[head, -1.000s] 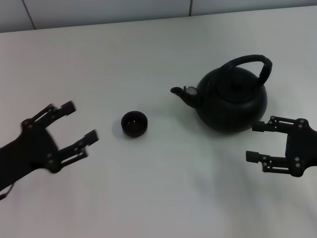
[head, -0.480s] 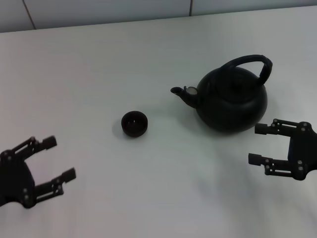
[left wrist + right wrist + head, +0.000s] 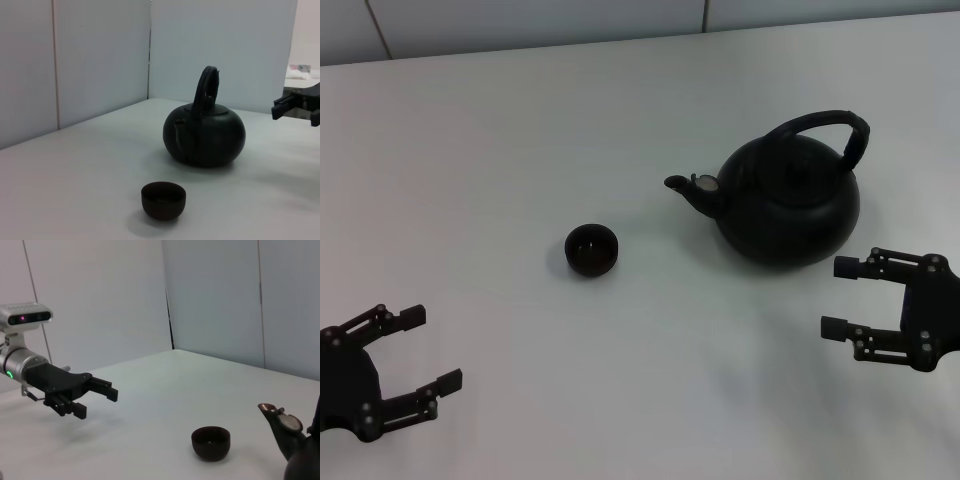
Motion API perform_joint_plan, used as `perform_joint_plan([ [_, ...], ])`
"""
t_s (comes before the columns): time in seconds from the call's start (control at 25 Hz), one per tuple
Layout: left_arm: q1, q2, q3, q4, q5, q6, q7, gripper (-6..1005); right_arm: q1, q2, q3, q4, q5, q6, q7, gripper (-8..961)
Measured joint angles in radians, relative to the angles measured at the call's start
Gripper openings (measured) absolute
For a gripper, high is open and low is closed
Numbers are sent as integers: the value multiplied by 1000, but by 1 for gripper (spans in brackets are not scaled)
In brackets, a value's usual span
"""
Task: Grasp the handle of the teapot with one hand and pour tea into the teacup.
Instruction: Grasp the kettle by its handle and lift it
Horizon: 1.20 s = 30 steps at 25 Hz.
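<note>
The matte-black teapot (image 3: 788, 205) stands on the white table, right of centre, its spout pointing left toward the teacup. Its arched handle (image 3: 828, 125) rises over the lid; nothing holds it. The small dark teacup (image 3: 591, 249) sits upright to the left of the spout. My right gripper (image 3: 840, 297) is open, just in front of the teapot's right side, apart from it. My left gripper (image 3: 428, 348) is open at the front left, well away from the cup. The left wrist view shows the teapot (image 3: 205, 134) behind the teacup (image 3: 163, 200). The right wrist view shows the teacup (image 3: 211, 442) and my left gripper (image 3: 95, 399).
The white table (image 3: 520, 150) ends at a pale wall along the far edge. The right gripper's fingers (image 3: 295, 102) show at the edge of the left wrist view, beside the teapot.
My left gripper has drawn back toward the front left corner, away from the cup. My right gripper has shifted slightly down and right. Teapot and cup have not moved.
</note>
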Motion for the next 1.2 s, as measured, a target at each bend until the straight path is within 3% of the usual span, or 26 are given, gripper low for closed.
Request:
perform_joint_plan([
  [0.52, -6, 1, -16, 3, -5, -13, -2, 849, -31, 1, 0, 52, 67, -2, -55, 732],
  [0.76, -9, -4, -19, 4, -7, -13, -6, 848, -98, 3, 27, 264, 269, 33, -276, 732],
  [0.92, -9, -4, -28, 4, -8, -11, -9, 848, -134, 4, 136, 462, 367, 60, -490, 732],
  [1.2, -9, -8, -35, 4, -9, -7, -11, 847, -182, 12, 435, 774, 404, 158, -861, 731],
])
